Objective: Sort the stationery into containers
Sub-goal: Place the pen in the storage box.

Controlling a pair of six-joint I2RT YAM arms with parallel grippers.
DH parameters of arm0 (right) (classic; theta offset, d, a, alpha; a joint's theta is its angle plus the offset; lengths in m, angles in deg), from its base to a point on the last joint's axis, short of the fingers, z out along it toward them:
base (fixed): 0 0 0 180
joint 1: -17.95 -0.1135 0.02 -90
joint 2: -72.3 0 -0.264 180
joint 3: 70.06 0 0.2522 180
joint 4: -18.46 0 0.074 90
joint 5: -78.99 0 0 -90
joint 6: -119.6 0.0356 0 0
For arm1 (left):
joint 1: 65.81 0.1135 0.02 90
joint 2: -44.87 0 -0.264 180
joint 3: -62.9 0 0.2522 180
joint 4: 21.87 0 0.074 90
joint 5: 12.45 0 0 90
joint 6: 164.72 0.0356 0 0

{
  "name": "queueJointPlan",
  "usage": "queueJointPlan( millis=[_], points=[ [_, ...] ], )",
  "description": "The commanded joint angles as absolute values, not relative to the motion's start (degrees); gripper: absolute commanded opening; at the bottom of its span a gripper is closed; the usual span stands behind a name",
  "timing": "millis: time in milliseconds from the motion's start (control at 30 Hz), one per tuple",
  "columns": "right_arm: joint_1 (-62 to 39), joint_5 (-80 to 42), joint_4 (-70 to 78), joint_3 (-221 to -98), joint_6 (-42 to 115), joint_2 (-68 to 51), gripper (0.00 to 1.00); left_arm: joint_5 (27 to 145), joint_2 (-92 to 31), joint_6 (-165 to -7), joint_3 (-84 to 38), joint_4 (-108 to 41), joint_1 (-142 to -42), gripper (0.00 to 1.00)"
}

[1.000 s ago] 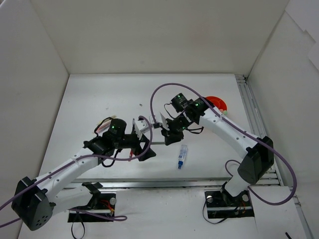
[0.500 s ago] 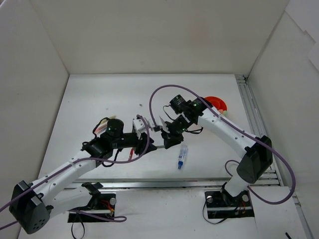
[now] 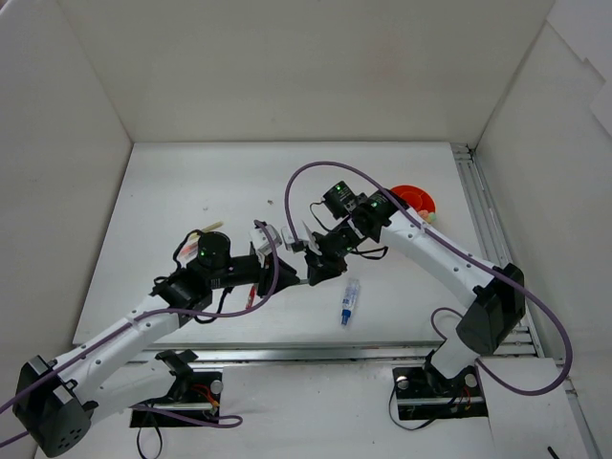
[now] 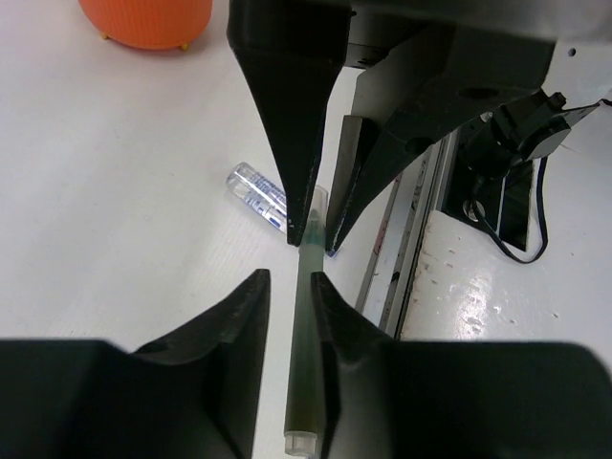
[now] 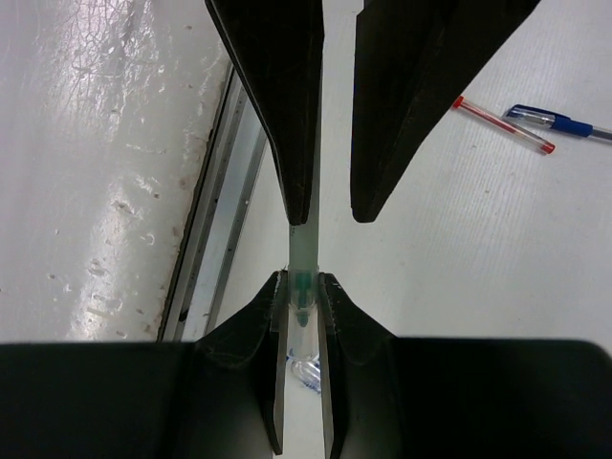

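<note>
Overhead, both arms were seen meeting above the middle of the bench (image 3: 172, 191), the left end effector (image 3: 284, 277) and the right end effector (image 3: 316, 273) tip to tip with a green pen (image 3: 300, 280) spanning them. Compared with a second before, the left end effector had been raised a little, and the right end effector had been brought slightly to the left. The orange cup (image 3: 413, 198) was noted behind the right arm, well apart from the pen. A blue-capped clear pen (image 3: 349, 302) was left lying near the bench's front edge.

From the left wrist, the left end effector (image 4: 290, 277) was found slightly released: a gap was visible on one side of the pen, which was laid against the other finger.

From the right wrist, the right end effector (image 5: 301, 277) was seen clenched on the pen's green-tipped end. A red pen (image 5: 502, 124) and a blue pen (image 5: 555, 122) were recorded on the bench beyond.

The handover was judged nearly done; the pen could next be carried to the cup.
</note>
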State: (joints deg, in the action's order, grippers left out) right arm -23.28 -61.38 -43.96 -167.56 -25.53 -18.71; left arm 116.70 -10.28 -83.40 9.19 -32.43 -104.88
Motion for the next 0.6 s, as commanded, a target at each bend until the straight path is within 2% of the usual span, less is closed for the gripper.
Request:
queueJointPlan(
  millis=[0, 333, 467, 533, 567],
  points=[
    [-22.83, -62.78, -41.7, -168.63, -23.57, -14.72, 0.0, 116.93, -9.45, -83.59, 8.53, -28.95, -105.18, 0.22],
    [-22.74, -60.32, -40.21, -169.25, -21.2, -14.8, 0.0, 118.59, -8.74, -83.77, 9.41, -28.07, -105.18, 0.23],
    [-22.3, -59.7, -40.03, -170.13, -20.5, -15.24, 0.0, 118.77, -9.62, -83.86, 9.58, -28.16, -105.18, 0.29],
    [-22.3, -60.05, -40.03, -170.22, -20.85, -15.16, 0.0, 118.07, -10.23, -84.29, 9.5, -28.24, -105.18, 0.25],
    [-22.3, -60.14, -40.03, -170.22, -20.93, -14.98, 0.0, 117.8, -10.41, -84.47, 9.15, -28.24, -105.18, 0.17]
  ],
)
